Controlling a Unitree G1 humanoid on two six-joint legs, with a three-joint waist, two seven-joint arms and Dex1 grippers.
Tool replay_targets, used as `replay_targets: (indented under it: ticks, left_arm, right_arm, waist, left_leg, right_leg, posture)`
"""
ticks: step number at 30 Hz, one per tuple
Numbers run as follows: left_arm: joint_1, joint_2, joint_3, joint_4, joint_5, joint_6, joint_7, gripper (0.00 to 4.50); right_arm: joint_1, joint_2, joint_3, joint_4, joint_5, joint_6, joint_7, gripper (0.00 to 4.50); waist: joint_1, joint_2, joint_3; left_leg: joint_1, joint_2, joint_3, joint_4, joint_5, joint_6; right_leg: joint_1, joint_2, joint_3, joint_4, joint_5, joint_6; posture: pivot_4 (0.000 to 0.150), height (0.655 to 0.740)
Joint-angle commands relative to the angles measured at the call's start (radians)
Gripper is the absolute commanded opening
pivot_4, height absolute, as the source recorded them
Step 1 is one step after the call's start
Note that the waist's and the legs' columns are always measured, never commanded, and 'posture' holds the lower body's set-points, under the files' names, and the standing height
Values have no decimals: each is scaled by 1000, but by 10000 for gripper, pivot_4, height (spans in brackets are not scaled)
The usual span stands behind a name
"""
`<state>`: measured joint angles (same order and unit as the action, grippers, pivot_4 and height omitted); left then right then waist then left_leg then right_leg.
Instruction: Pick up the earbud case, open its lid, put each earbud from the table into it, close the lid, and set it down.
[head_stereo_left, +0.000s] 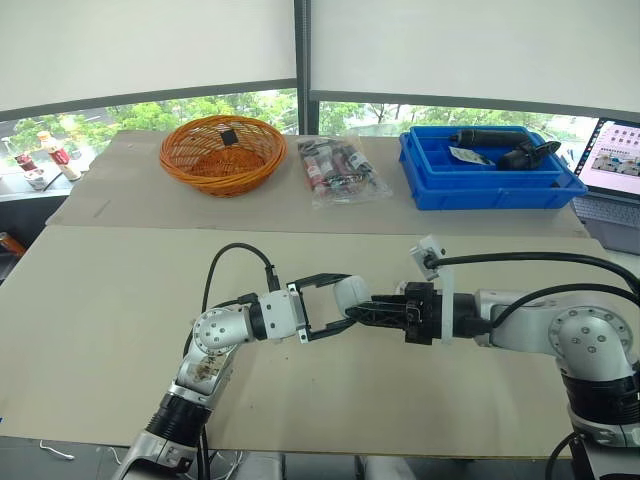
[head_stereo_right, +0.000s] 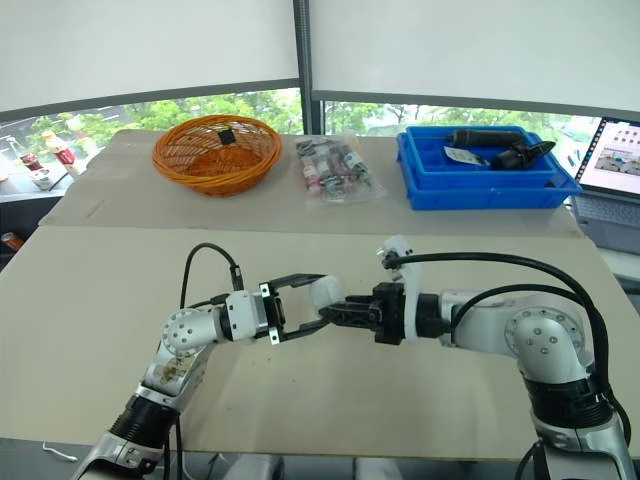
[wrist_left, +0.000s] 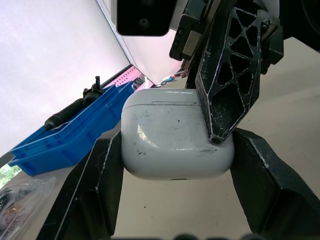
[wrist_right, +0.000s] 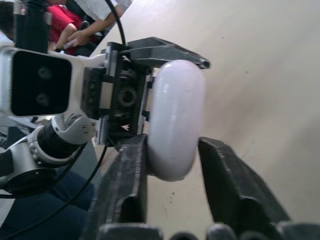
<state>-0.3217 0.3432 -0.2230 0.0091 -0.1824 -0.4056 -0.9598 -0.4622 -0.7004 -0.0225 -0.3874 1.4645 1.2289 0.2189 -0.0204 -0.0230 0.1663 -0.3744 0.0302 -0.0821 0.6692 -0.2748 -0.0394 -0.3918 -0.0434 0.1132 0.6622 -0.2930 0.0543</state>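
The white earbud case (head_stereo_left: 352, 295) is held above the tan table (head_stereo_left: 120, 330), lid shut, with my left gripper (head_stereo_left: 347, 300) shut on its two sides. In the left wrist view the case (wrist_left: 175, 140) sits clamped between both fingers. My right gripper (head_stereo_left: 358, 314) comes in from the right and straddles one end of the case. In the right wrist view one finger (wrist_right: 131, 165) touches the case (wrist_right: 175, 120), while a small gap separates the other finger (wrist_right: 225, 170) from it.
Along the table's far side stand an orange wicker basket (head_stereo_left: 222, 150), a clear bag of packets (head_stereo_left: 340, 170) and a blue bin (head_stereo_left: 490, 180) with dark tools. A laptop (head_stereo_left: 615, 160) sits at the far right. A person's red sleeve (wrist_right: 60, 25) appears behind.
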Motion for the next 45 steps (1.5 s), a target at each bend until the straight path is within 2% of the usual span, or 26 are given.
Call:
replay_targets:
  ticks: [1,5,7,8,9,10,12,14,19,21,23,29,36,39,41,45]
  left_arm:
    - [-20,-10,-7,-17,-7,-39,5,25598]
    - [-22,-18,0,-12,-21,-42,9,25598]
    - [-28,-9,7,-2,-2,-32,21,36162]
    - [-32,-2,12,6,13,-34,28,39039]
    - [-35,9,14,15,28,-29,31,44172]
    - [-35,22,13,22,37,-14,28,45000]
    - [-32,66,7,37,36,53,-3,45000]
    - [-24,133,-3,36,15,195,-60,45000]
    - [-25,276,-31,-94,-86,644,-172,45000]
    - [-49,295,-52,-139,-76,748,-168,45000]
    - [-88,272,-52,-199,-122,851,-160,45000]
    - [-169,241,-110,-274,-109,899,-170,45000]
    - [-209,201,-133,-265,-118,900,-166,45000]
    - [-211,186,-131,-267,-131,918,-162,36305]
    - [-207,181,-137,-264,-128,917,-162,27509]
    - [-198,165,-148,-259,-123,916,-152,6349]
  right_arm:
    - [-18,-5,-16,-16,11,-6,-2,7249]
    - [-23,-2,-12,-16,9,-9,-1,7249]
    - [-26,-4,-8,-20,-3,-9,6,7249]
    - [-28,-5,-7,-22,-9,-9,10,7250]
    - [-30,-8,-4,-25,-22,-10,16,7250]
    - [-31,-12,0,-30,-39,-10,24,7250]
    - [-33,-32,17,-50,-95,-13,58,7250]
    - [-41,-81,57,-91,-199,-34,125,7250]
    - [-82,-294,287,-227,-600,-220,386,7250]
    - [-86,-345,363,-239,-737,-308,465,7250]
    - [-87,-366,410,-236,-829,-372,531,7250]
    - [-95,-353,449,-217,-963,-442,654,7250]
    - [-136,-299,430,-198,-1010,-406,719,7250]
    - [-135,-292,422,-208,-1016,-390,729,7250]
    - [-133,-285,416,-216,-1018,-379,731,7250]
    - [-135,-269,403,-230,-1011,-352,733,7250]
  waist:
    - [0,0,0]
    - [0,0,0]
    - [0,0,0]
    - [0,0,0]
    - [1,0,0]
    - [1,0,0]
    - [-2,0,0]
    - [-5,1,0]
    - [-18,3,2]
    - [-19,3,2]
    - [-16,2,2]
    - [-21,2,4]
    - [-21,2,4]
    - [-18,2,4]
    - [-16,2,4]
    - [-16,2,4]
  left_leg:
    - [0,0,0,0,0,0]
    - [0,0,0,0,0,0]
    - [0,0,0,0,0,0]
    - [0,0,0,0,0,0]
    - [0,0,0,0,0,0]
    - [0,0,0,0,0,0]
    - [0,0,0,0,0,0]
    - [-1,0,0,0,0,0]
    - [-12,0,-1,1,0,0]
    - [-14,0,-3,1,0,0]
    - [-14,0,-3,1,0,0]
    - [-16,0,-4,6,0,0]
    - [-15,0,-4,7,0,0]
    - [-16,0,-5,7,0,0]
    - [-16,0,-5,8,0,0]
    - [-15,0,-5,9,0,0]
  right_leg:
    - [0,0,0,0,0,0]
    - [0,0,0,0,0,0]
    - [0,0,0,0,0,0]
    - [0,0,0,0,0,0]
    - [0,0,0,0,0,0]
    - [0,0,0,0,0,0]
    - [0,0,0,0,0,0]
    - [-1,0,0,0,0,0]
    - [-14,0,-1,2,0,0]
    - [-14,0,-3,2,0,0]
    - [-14,0,-4,1,0,0]
    - [-13,0,-5,2,0,0]
    - [-13,0,-5,3,1,-1]
    - [-13,0,-5,3,1,-1]
    - [-13,0,-5,3,1,-1]
    - [-12,0,-5,3,1,-1]
  posture:
    - [1500,7136]
    - [1500,7136]
    - [1500,7136]
    - [1500,7136]
    - [1500,7136]
    - [1500,7136]
    - [1500,7136]
    - [1500,7136]
    - [1500,7136]
    - [1500,7136]
    - [1500,7136]
    - [1500,7136]
    - [1500,7136]
    - [1500,7136]
    - [1500,7136]
    - [1500,7136]
